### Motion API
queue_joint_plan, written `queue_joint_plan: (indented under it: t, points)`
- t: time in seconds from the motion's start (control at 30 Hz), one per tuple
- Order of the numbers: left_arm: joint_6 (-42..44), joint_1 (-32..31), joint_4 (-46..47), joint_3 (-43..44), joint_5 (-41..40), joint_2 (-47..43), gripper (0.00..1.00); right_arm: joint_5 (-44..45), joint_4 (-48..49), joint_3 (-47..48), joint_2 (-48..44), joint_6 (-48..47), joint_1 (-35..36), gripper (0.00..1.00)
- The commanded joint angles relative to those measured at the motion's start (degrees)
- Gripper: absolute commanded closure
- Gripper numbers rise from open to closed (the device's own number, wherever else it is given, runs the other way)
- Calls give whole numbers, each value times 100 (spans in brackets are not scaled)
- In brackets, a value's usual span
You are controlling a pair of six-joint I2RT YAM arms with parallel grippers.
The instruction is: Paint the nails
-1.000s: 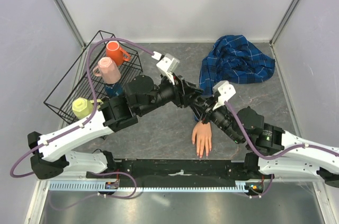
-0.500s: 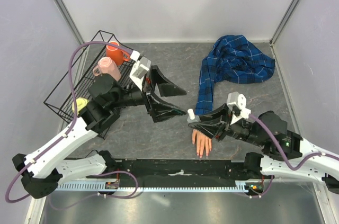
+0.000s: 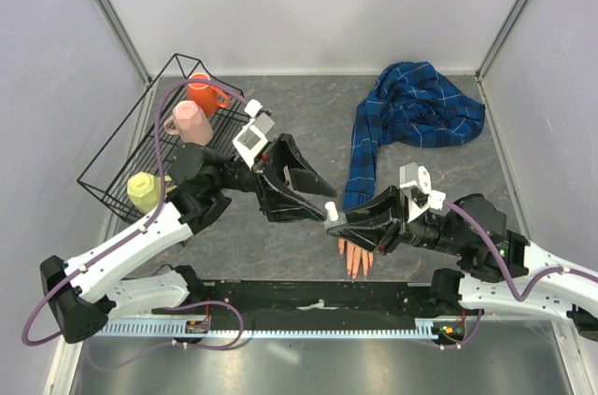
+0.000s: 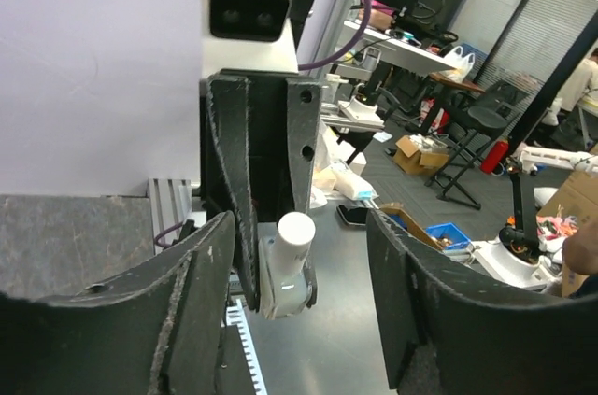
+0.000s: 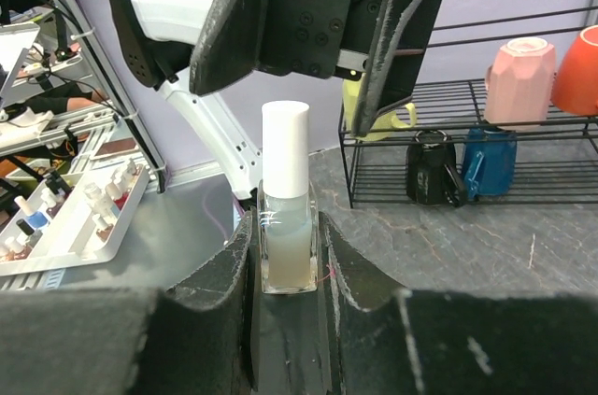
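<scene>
On the grey stone-patterned counter (image 3: pixel 308 105), closed in by pale lilac walls (image 3: pixel 308 3) at the back and both sides, the things sit around the rim. A black wire rack (image 3: pixel 112 166) takes the left edge, with an orange mug (image 3: pixel 201 91), a pink mug (image 3: pixel 190 122) and a yellow-green mug (image 3: pixel 143 190) on it. A crumpled blue plaid sleeve (image 3: pixel 420 110) fills the far right corner and trails down to a peach mannequin hand (image 3: pixel 360 258). The hand lies flat near the front edge. The nails (image 3: pixel 355 274) are at its fingertips, just short of the black rail (image 3: pixel 318 297) along the near side; they are too small to make out singly.

The grey surface shows bare between the rack and the sleeve.

Both arms meet over the middle front, right above the hand's wrist. The right gripper (image 5: pixel 285 227) has its fingers clenched on the body of a small clear bottle (image 5: pixel 285 250), which stands upright with its white cap (image 5: pixel 285 148) free. The left gripper (image 3: pixel 322 201) has its fingers released and spread wide. They sit on either side of the cap without touching it.
</scene>
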Motion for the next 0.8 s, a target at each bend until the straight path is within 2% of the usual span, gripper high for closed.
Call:
queue_joint_plan:
  t: [0.0,0.2,0.3,0.33,0.37,0.4,0.5,0.53,0.6,0.63,0.7,0.73,0.77]
  points:
    - [-352,-23,531,97,337,134,42,-207,547,266,97,81,-14,100]
    - [-220,-23,382,150,425,73,55,-172,609,328,185,2,-14,100]
    - [52,-23,31,238,337,-50,73,-23,574,345,185,-16,-14,100]
    - [288,-23,-310,264,154,-138,91,90,548,363,185,-25,-14,100]
    - [473,-31,-557,343,-30,-191,98,431,399,389,220,-68,-14,100]
    - [692,-75,-907,396,-293,-287,98,669,302,476,298,-103,-23,100]
    - [1711,-390,-2243,729,-1873,-481,98,1882,-93,704,692,-323,-14,100]
    - [2044,-470,-2499,834,-2852,-464,98,2154,-129,767,825,-558,-14,100]
    - [2310,-716,-3482,1326,-3912,-219,98,3022,-199,1012,1350,-779,-14,100]
    - [2338,-769,-3895,1832,-4883,-52,98,3340,-200,1100,1537,-1015,-5,100]
    - [2216,-910,-4941,2345,-5854,484,98,4202,-86,1277,2029,-1263,-5,100]
    - [2163,-928,-5136,2678,-6503,625,98,4405,71,1312,2161,-1307,-14,100]
    - [2127,-945,-5277,2759,-6701,818,98,4564,116,1321,2363,-1656,-14,100]
